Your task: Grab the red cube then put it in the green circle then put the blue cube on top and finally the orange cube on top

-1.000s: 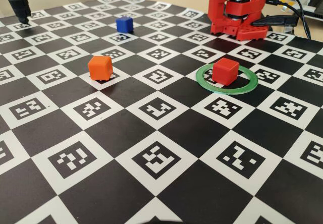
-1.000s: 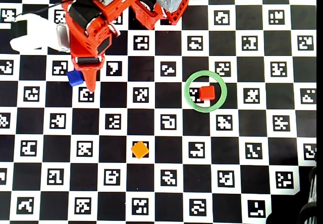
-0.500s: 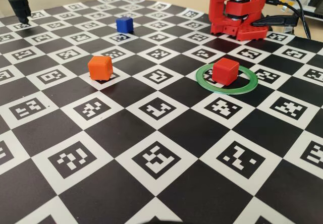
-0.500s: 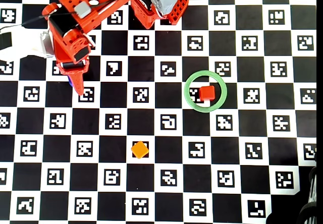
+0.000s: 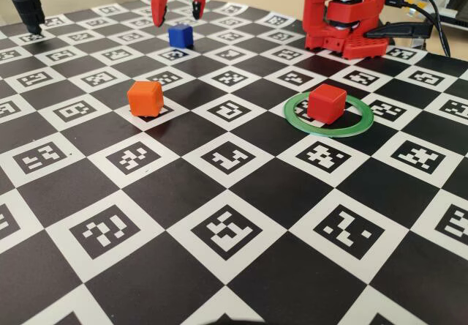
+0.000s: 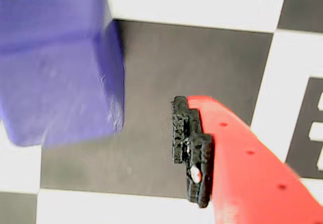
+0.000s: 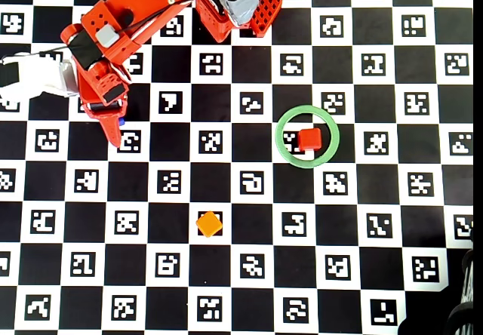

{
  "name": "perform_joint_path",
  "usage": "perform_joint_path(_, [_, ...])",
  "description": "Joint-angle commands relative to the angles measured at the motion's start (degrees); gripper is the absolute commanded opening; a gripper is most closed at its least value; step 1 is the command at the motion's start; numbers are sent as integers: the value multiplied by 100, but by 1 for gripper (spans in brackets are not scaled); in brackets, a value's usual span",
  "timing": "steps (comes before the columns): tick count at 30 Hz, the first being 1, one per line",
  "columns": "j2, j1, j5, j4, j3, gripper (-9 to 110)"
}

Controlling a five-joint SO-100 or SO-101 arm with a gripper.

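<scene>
The blue cube rests on the checkered board at the back left. My red gripper hangs open just above and behind it, one fingertip on each side. In the wrist view the blue cube fills the upper left, apart from the one black-padded finger that shows. From overhead the gripper covers all but a sliver of the blue cube. The red cube sits inside the green circle. The orange cube stands alone on the board.
The arm's red base stands at the back right of the board with cables beside it. A black stand rises at the back left corner. A white object lies left of the arm in the overhead view.
The gripper has swung left over the blue cube and dropped, so its spread fingers now show in the fixed view. None of the cubes has moved.
</scene>
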Motion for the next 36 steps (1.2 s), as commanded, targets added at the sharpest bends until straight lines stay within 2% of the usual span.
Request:
perform_joint_path(1, [70, 79, -53, -237, 0, 48])
perform_joint_path(24, [-237, 97, -44, -817, 237, 48])
perform_joint_path(36, [-299, 97, -519, -896, 211, 48])
